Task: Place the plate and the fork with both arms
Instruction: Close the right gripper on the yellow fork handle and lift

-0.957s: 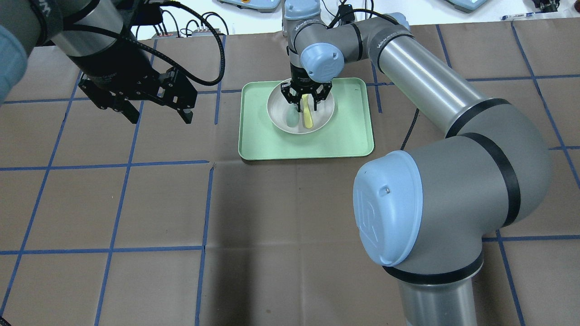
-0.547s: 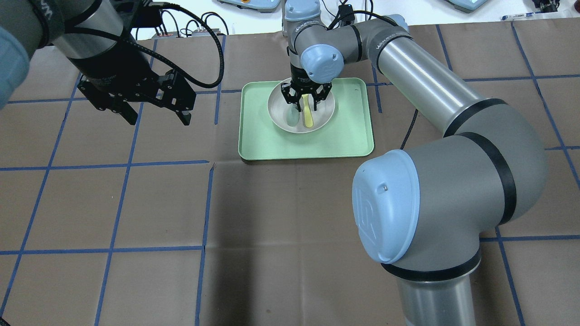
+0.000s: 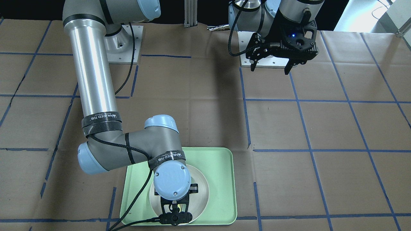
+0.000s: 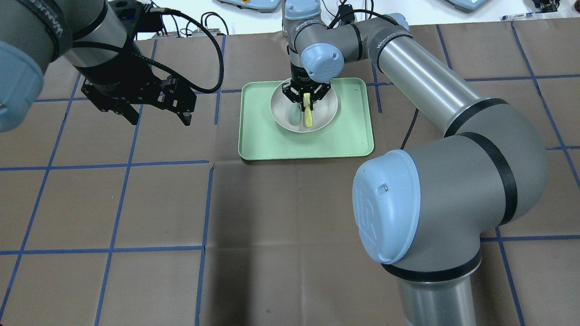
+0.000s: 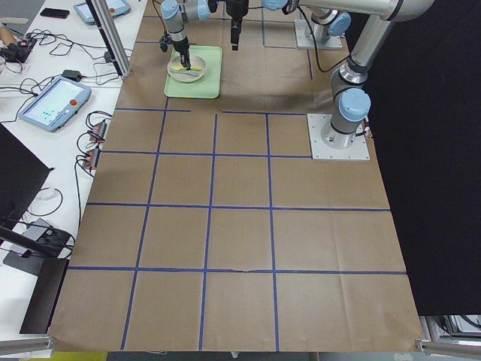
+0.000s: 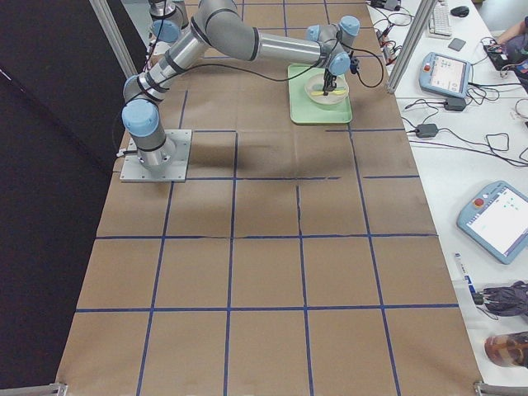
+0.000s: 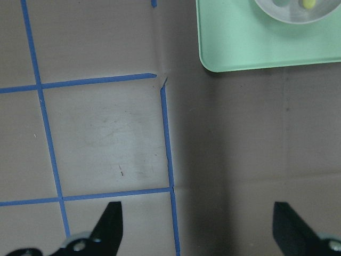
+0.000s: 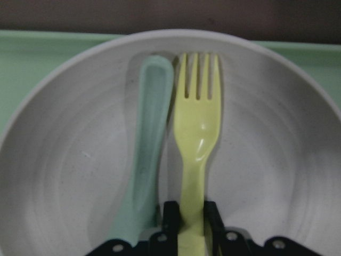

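Covering the table from edge to edge, brown paper is seen, creased in places and divided into large squares by blue tape lines. A mint-green tray is laid on the far middle of this surface, and the plate is set inside it, toward the tray's far side. The fork is found in the plate, tines pointed away from the robot's side, with a grey-green spoon lying just beside it on the left. The fork's handle is clamped between the closed fingers of the right gripper, which is lowered into the plate; whether the fork is raised off the plate cannot be told. The left gripper is held above bare paper, well to the left of the tray, its fingers spread wide with nothing between them. Each arm is bolted to a metal base plate. Beyond the table's far edge a white bench is visible, on which teach pendants are laid.
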### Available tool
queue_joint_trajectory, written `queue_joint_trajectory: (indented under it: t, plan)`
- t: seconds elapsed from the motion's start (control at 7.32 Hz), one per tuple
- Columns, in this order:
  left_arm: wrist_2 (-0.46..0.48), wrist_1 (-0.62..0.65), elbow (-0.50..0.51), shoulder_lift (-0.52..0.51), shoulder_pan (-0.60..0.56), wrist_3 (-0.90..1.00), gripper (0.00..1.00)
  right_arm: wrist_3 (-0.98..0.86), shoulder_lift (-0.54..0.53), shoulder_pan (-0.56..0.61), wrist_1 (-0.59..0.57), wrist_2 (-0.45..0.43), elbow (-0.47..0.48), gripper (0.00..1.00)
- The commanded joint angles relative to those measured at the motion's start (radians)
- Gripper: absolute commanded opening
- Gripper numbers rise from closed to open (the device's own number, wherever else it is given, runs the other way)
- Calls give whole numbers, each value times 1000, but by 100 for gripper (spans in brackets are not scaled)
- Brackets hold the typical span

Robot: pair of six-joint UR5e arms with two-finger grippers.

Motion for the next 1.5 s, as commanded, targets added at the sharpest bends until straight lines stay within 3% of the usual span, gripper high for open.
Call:
queue_joint_trajectory:
  t: [0.0, 0.27, 0.82, 1.37]
  plan:
    - [0, 5, -7, 6, 2, 1, 100, 2, 2, 0, -1, 0, 0, 9]
    - [1, 5, -7, 6, 2, 2, 100, 5, -4, 0, -6, -2, -1, 2]
    - [1, 3, -9, 6, 2, 5, 100, 28, -71, -3, 58, 14, -23, 2]
    - [0, 5, -20, 8, 2, 5, 100, 6, -162, -58, 166, -5, 49, 1]
